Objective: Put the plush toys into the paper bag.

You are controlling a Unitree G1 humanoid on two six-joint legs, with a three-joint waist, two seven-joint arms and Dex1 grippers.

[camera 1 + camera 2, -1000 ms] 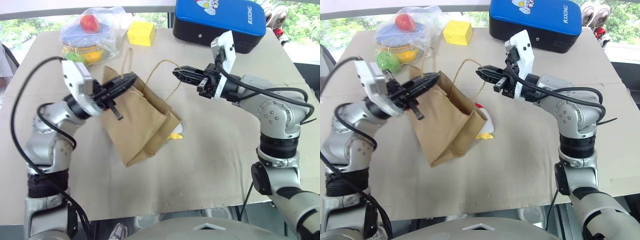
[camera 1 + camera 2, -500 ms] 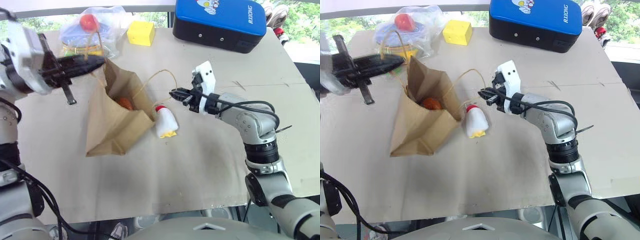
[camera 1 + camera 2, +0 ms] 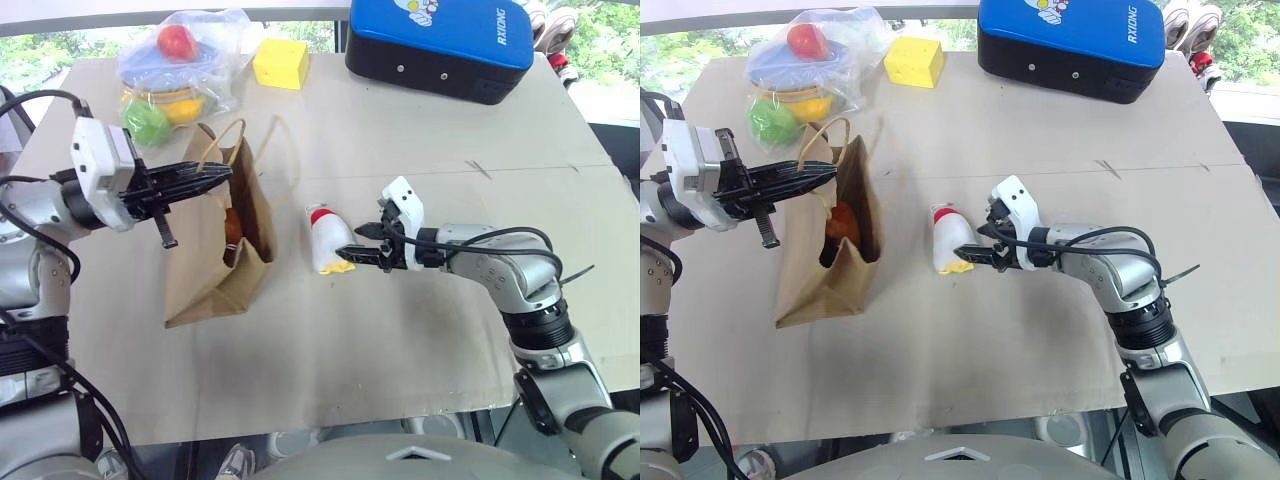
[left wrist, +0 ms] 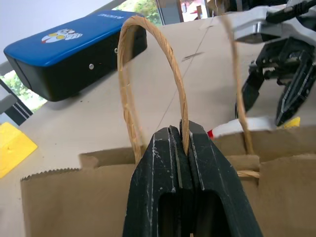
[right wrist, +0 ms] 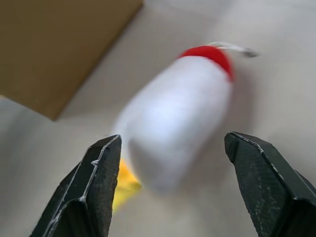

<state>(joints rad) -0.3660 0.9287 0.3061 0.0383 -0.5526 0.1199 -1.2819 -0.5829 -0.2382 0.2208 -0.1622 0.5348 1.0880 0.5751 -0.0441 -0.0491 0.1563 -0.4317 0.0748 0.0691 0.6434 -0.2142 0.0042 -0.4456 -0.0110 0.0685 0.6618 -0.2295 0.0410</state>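
Tabletop [image 3: 420, 330] — brown toy [image 3: 233, 228] inside paper bag [image 3: 215, 265], left end effector [image 3: 222, 172] clamping handle [image 4: 148, 74] — right end effector [image 3: 350, 250] wide.

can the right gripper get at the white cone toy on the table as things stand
Probably yes. The right gripper is open right beside the white cone toy, which lies free on the table, apart from the paper bag.

cone toy [image 3: 328, 238] right of paper bag [image 3: 205, 265]

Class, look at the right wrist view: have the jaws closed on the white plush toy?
No, the white plush toy lies on the table between open jaws.
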